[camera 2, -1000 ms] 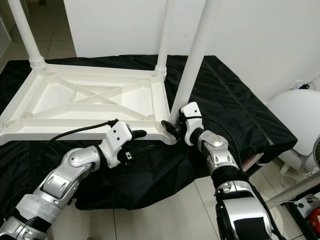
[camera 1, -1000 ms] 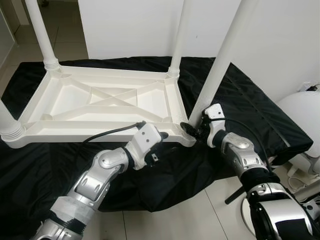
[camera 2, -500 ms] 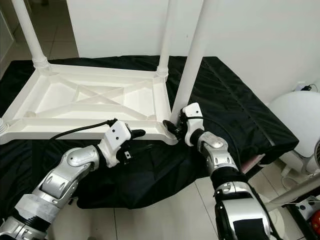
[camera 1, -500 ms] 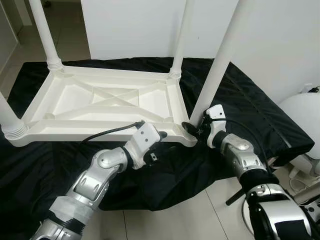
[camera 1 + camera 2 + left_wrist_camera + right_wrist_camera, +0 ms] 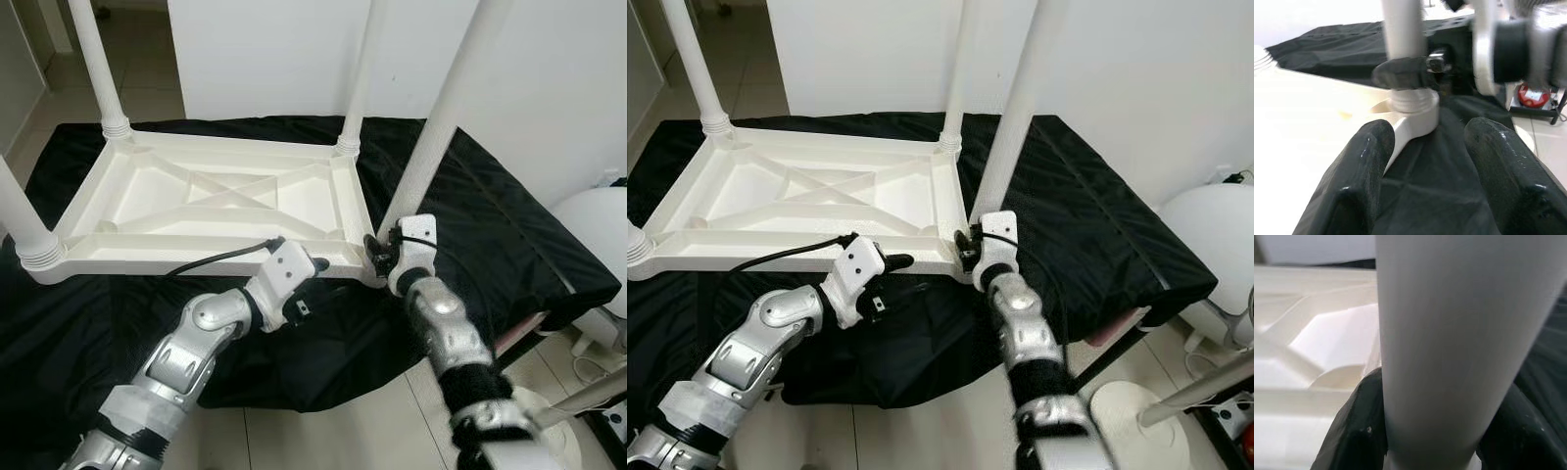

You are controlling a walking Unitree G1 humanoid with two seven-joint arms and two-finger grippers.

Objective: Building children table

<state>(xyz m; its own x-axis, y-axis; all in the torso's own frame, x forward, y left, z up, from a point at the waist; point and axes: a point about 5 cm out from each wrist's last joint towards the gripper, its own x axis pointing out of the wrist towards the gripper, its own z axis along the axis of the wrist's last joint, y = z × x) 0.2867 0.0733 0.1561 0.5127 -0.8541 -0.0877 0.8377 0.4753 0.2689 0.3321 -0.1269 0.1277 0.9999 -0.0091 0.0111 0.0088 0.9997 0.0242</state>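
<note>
The upright white plastic table leg [image 5: 431, 137] is clamped low by the right gripper [image 5: 382, 257]; the left gripper [image 5: 1425, 161], fingers spread empty, is parked beside that corner.

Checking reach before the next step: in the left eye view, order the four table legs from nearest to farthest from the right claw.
1. Near-right leg, held in the right claw.
2. Far-right leg, behind it at the far corner.
3. Near-left leg, along the near edge.
4. Far-left leg, diagonally across the tabletop.
</note>
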